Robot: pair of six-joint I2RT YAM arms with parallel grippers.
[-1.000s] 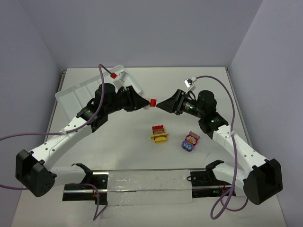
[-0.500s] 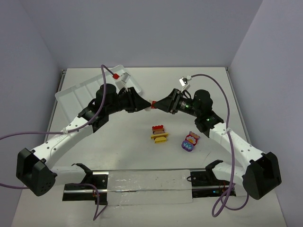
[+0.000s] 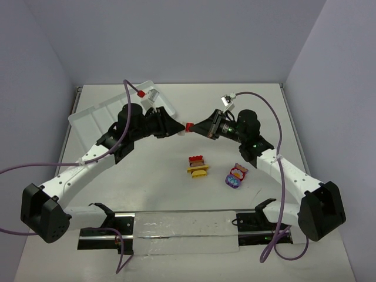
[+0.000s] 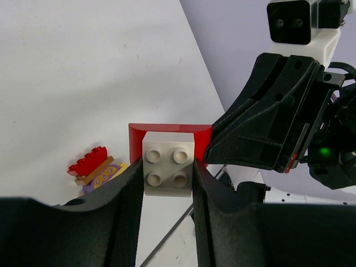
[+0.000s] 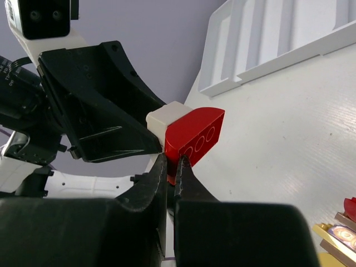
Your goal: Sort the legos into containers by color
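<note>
Legos (image 3: 189, 127): two clusters (image 3: 198, 165) (image 3: 236, 176) on the table (image 3: 158, 188); left claw (image 3: 177, 128) clamps one white brick (image 4: 168, 162), right claw (image 5: 171, 167) nips one red brick (image 5: 197, 136).

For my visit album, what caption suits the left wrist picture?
Left hand clamps a white brick while the right hand pinches the red brick joined to it.

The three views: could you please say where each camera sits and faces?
Top external: above, behind both arms, looking down on them and the table.
Left wrist: on the left gripper, facing its fingers gripping the white brick.
Right wrist: on the right gripper, facing its fingers pinching the red brick.
Wrist views share both bricks.
</note>
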